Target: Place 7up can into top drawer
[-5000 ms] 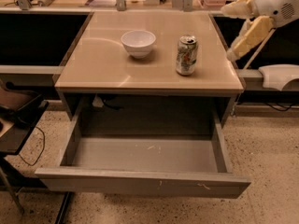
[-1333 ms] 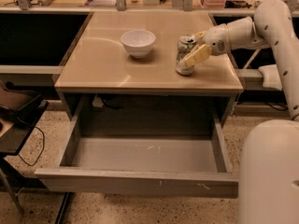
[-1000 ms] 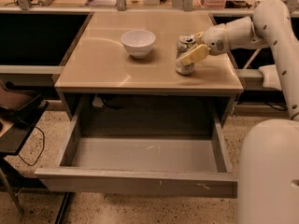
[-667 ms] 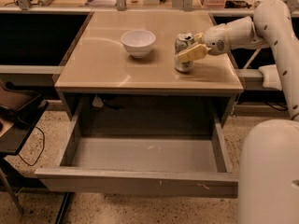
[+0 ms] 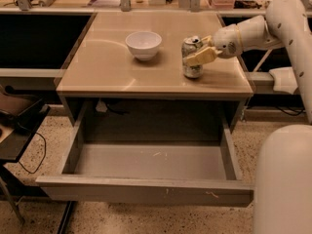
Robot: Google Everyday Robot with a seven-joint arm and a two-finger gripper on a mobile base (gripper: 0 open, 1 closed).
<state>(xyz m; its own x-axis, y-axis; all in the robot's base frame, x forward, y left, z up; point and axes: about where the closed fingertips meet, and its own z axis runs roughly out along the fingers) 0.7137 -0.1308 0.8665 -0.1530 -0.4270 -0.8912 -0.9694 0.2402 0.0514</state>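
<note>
The 7up can (image 5: 192,68) stands upright on the tan tabletop (image 5: 107,67), at its right side. My gripper (image 5: 201,49) reaches in from the right and is shut on the can's upper part. One yellow finger (image 5: 199,58) lies across the can's front and the other sits behind its top. The top drawer (image 5: 146,191) is pulled out below the table, with a bare grey floor and nothing in it.
A white bowl (image 5: 143,44) sits on the tabletop left of the can. My white arm (image 5: 287,18) spans the right side, and part of it fills the lower right corner. Dark benches flank the table. Cables and a dark stand are at the lower left.
Five seconds ago the gripper was off to the right, away from the can. It has since closed around the can, which has shifted slightly to the left.
</note>
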